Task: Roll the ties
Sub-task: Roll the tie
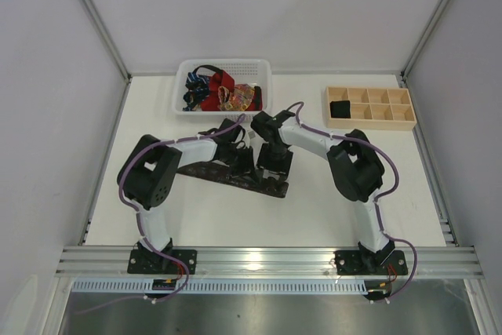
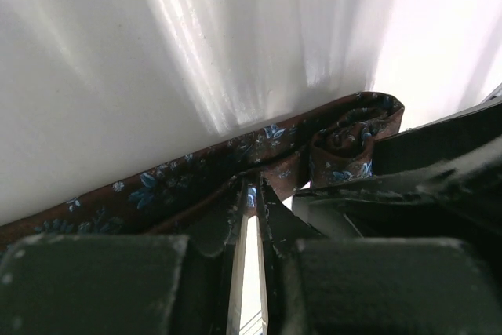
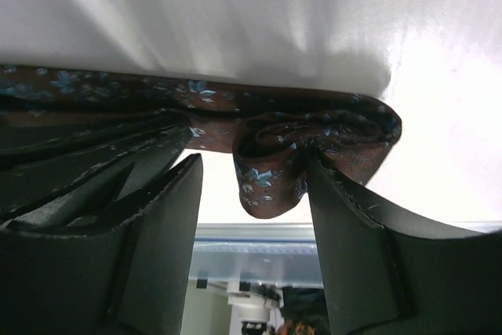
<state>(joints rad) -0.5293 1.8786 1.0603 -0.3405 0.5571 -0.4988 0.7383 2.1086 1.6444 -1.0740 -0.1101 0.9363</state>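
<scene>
A dark brown tie with small blue flowers [image 1: 200,172] lies across the middle of the table. Its right end is curled into a small loose roll [image 2: 353,143]. My left gripper [image 1: 239,164] is down on the tie just left of the roll. In the left wrist view its jaws [image 2: 252,187] are pinched on a fold of the fabric, with only a thin slit between them. My right gripper [image 1: 274,172] stands over the rolled end. In the right wrist view it [image 3: 252,161] is open, with the roll [image 3: 271,174] between the fingers and touching the right finger [image 3: 345,217].
A white mesh basket [image 1: 182,76] at the back holds several more ties, red, blue and orange-patterned. A pale wooden tray [image 1: 370,124] with square compartments stands at the back right, with one dark roll [image 1: 340,107] in a left compartment. Both arms crowd the table's middle.
</scene>
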